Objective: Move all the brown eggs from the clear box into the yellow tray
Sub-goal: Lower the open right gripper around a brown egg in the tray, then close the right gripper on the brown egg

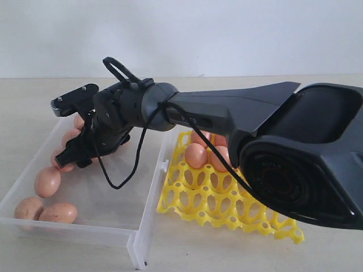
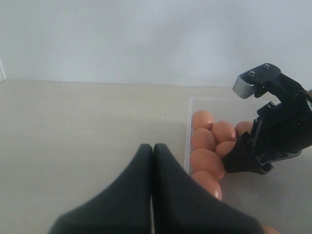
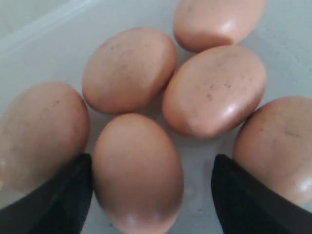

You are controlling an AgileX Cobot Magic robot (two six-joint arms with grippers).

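Observation:
Several brown eggs [image 1: 47, 181] lie along the left side of the clear box [image 1: 144, 209]. My right gripper [image 1: 72, 161] reaches across into the box and hangs low over their cluster. In the right wrist view it [image 3: 151, 192] is open, with one brown egg [image 3: 138, 170] between its fingers [image 3: 243, 200] and other eggs crowding round. That egg rests on the box floor. A few eggs [image 1: 195, 154] sit in the far cups of the yellow tray [image 1: 227, 198], partly hidden by the arm. My left gripper [image 2: 152, 148] is shut and empty over bare table, beside the box wall [image 2: 187, 131].
The yellow tray stands right against the box's right wall, where a clip tab [image 1: 165, 166] sticks out. My right arm's bulky link [image 1: 295, 164] fills the right foreground and hides part of the tray. A pale wall [image 1: 227, 34] lies behind the table.

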